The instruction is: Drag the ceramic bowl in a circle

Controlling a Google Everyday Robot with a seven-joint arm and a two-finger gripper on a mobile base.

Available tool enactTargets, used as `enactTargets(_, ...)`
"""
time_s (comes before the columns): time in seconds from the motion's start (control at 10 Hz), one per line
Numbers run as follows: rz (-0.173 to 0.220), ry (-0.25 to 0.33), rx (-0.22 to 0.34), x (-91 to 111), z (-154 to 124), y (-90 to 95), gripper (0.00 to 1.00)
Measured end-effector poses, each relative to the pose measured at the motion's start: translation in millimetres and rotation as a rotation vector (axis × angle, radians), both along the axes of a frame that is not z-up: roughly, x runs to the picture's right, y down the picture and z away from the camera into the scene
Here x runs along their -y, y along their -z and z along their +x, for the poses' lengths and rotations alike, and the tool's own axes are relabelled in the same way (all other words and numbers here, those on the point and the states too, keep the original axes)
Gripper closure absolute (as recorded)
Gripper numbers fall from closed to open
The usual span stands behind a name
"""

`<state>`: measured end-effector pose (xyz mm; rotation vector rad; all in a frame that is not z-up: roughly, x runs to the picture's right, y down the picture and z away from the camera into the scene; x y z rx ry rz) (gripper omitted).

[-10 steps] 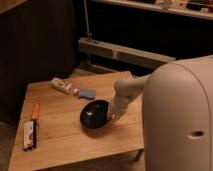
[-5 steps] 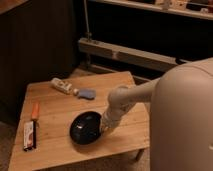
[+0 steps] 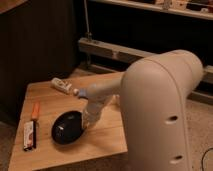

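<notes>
The ceramic bowl (image 3: pixel 67 128) lies in the lower left of the frame, on the wooden bench (image 3: pixel 50 100), toward the bench's front part. It is glossy black with pale highlights on its surface, and its right edge meets the end of the robot's arm. The hand (image 3: pixel 88 121) is at that right edge, just above and against the bowl, below the pale wrist section that reaches down from the centre of the frame; its grip is shut, but whether it has hold of the rim, I cannot tell.

Left of the bowl, near the bench's left front edge, lies a flat black-and-white packet (image 3: pixel 30 136), well apart from the bowl. Just above that packet lies a small orange stick-shaped item (image 3: pixel 35 110). Further up, toward the bench's back edge, rests a white bottle-like item (image 3: pixel 62 85) lying on its side. The robot's large cream body (image 3: pixel 160 115) fills the right half of the frame. Behind the bench runs a metal rail (image 3: pixel 110 50) in front of dark shelving.
</notes>
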<state>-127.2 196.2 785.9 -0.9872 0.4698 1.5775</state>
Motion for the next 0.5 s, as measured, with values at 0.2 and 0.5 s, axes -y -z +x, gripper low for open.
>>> enactTargets(0.2, 0.013, 0.034, 0.032, 24, -22, -18.1, 1.00)
enactTargets(0.5, 0.030, 0.013, 0.026, 63, -12, -44.0, 1.00)
